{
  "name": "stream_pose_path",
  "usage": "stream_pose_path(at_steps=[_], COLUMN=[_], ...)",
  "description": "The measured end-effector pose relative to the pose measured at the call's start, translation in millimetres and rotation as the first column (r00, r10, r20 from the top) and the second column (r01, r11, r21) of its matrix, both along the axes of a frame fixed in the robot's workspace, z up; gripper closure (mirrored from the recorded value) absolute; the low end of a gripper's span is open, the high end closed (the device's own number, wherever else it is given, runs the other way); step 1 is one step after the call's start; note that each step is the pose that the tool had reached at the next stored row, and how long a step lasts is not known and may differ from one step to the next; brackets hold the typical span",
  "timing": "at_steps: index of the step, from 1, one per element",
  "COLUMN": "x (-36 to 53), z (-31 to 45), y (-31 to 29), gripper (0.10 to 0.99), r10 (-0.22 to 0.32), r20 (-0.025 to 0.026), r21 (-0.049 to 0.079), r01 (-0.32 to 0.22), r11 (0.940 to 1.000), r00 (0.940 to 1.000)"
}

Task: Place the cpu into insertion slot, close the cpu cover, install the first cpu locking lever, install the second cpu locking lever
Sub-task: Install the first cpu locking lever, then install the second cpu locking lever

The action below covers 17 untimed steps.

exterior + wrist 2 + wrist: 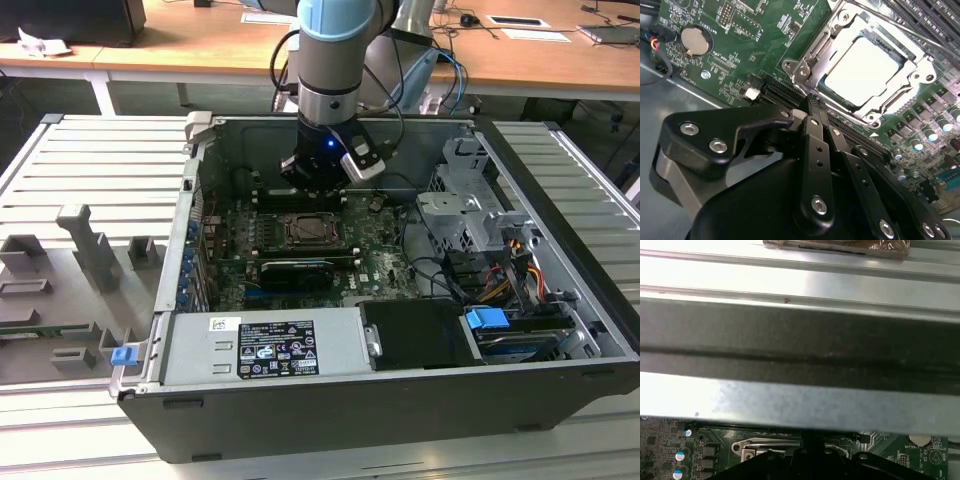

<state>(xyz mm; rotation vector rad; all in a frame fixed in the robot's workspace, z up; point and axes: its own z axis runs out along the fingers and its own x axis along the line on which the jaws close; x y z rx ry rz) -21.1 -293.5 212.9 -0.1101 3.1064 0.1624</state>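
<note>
Evidently the cpu sits in the insertion slot, cover frame around it; your hand is pressed together, empty; thin, fragile parts; press frame edges only.

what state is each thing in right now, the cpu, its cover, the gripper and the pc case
pale silver square cpu: seated in the socket
silver metal frame cpu cover: closed down around the cpu
black gripper: shut, holding nothing, beside the socket
dark grey pc case: lying on its side, side panel off
</note>
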Motion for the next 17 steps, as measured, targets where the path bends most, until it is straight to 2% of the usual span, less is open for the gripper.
stream_pose_path(at_steps=[13,17], x=[0.0,0.0], z=[0.1,0.0], y=[-5.4,-8.8], gripper=[0.980,0.980], r10=[0.000,0.000], r20=[-0.0002,0.0000], r21=[0.000,0.000], r01=[0.000,0.000], r11=[1.0000,1.0000], r00=[1.0000,1.0000])
